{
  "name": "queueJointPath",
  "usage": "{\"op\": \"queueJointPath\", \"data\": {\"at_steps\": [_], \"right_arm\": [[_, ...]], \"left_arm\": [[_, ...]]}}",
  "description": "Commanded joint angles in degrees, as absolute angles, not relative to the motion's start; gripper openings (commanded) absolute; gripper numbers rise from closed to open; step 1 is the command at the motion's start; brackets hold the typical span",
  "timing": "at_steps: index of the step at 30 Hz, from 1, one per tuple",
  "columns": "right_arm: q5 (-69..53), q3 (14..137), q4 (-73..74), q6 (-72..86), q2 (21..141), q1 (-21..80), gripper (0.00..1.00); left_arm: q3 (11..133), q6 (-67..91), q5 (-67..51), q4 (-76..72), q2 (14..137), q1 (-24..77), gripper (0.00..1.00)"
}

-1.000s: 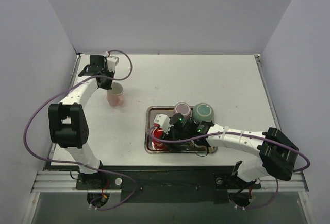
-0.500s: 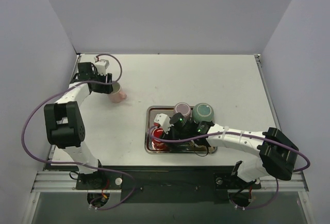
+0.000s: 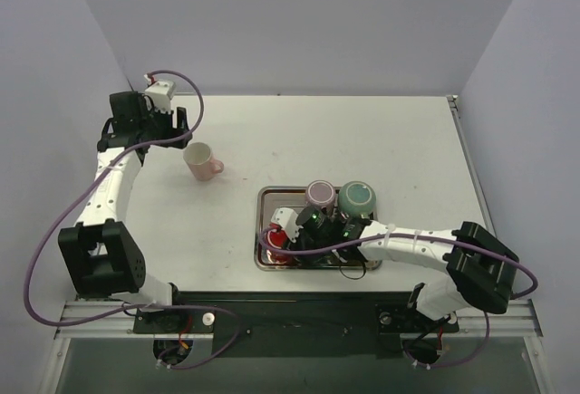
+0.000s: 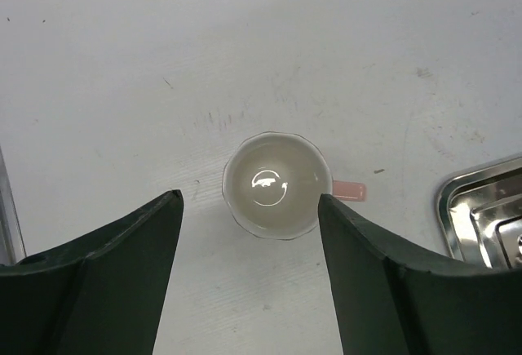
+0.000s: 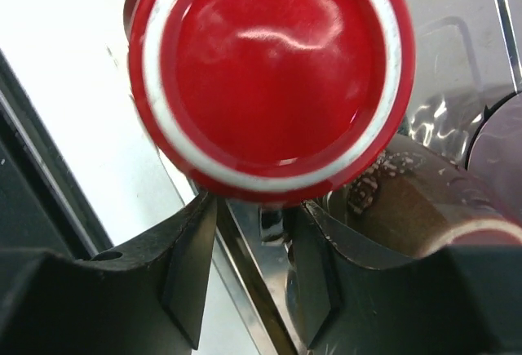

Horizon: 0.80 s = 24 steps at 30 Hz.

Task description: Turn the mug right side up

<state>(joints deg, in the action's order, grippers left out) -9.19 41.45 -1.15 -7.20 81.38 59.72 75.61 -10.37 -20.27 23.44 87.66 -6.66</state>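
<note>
Backed away, the left gripper (image 4: 249, 198) hangs wide and empty. Its pink mug (image 3: 201, 160) stands mouth-up, well left of the tray (image 3: 272, 191), apparently done. Inside the tray the right gripper (image 5: 257, 208) narrows beside an inverted red mug (image 5: 269, 69) — I cannot tell whether it grips.

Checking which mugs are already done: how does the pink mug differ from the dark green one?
The pink mug stands mouth up; the green mug sits base up. The pink mug is on the bare table, the green mug in the metal tray. Both are plain mugs.
</note>
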Motion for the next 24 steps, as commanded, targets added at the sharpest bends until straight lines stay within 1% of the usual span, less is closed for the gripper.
{"op": "queueJointPath", "data": {"at_steps": [1,2,3,4,5,7,10,14,16,17,20,21,22,23,24], "right_arm": [[-6.9,43.1,-5.4,-4.8,85.9,60.0,0.36],[-6.5,43.8,-5.4,-4.5,86.7,60.0,0.30],[-6.0,44.0,-5.7,-3.9,87.4,59.9,0.27],[-5.7,43.9,-6.7,-3.5,87.3,59.9,0.20],[-5.6,43.2,-7.2,-3.1,86.8,60.0,0.17],[-5.3,42.6,-8.0,-2.1,85.2,59.9,0.00],[-4.8,43.2,-7.7,0.0,81.6,59.8,0.00],[-2.2,43.6,-12.4,6.1,71.9,59.3,0.00],[-0.3,44.3,-15.0,8.4,67.3,58.8,0.00],[2.9,44.8,-16.0,9.8,64.5,58.5,0.00],[4.0,47.1,-22.2,11.9,60.7,57.6,0.00],[4.3,47.7,-24.4,12.3,60.5,57.3,0.00],[4.7,49.0,-25.5,13.0,60.2,57.2,0.00],[4.6,49.6,-27.9,13.2,60.3,57.1,0.00],[4.6,50.7,-29.1,13.7,60.6,57.2,0.00]], "left_arm": [[77.8,-8.4,-26.1,30.0,83.1,-6.8,0.77],[77.8,-8.4,-26.9,31.2,82.2,-6.8,0.77],[77.7,-8.1,-28.3,32.0,81.8,-6.7,0.77],[77.5,-8.0,-28.9,33.1,80.8,-6.6,0.77],[77.4,-7.9,-30.2,33.8,80.4,-6.6,0.77],[77.4,-8.3,-32.9,36.2,79.3,-6.6,0.77],[78.7,-10.0,-38.5,41.8,78.2,-6.7,0.77],[81.9,-8.4,-48.1,47.4,77.8,-6.7,0.77],[82.4,-5.8,-53.4,47.5,76.7,-6.6,0.77],[82.4,-4.4,-56.1,46.9,75.9,-6.7,0.76],[80.0,5.9,-63.2,39.5,73.5,-6.0,0.77],[79.0,8.4,-64.7,34.3,72.3,-5.3,0.77],[77.3,14.1,-67.0,31.5,71.4,-4.9,0.77],[76.0,17.8,-67.9,24.2,69.8,-3.8,0.77],[72.8,24.8,-69.2,19.0,69.0,-2.8,0.77]]}}
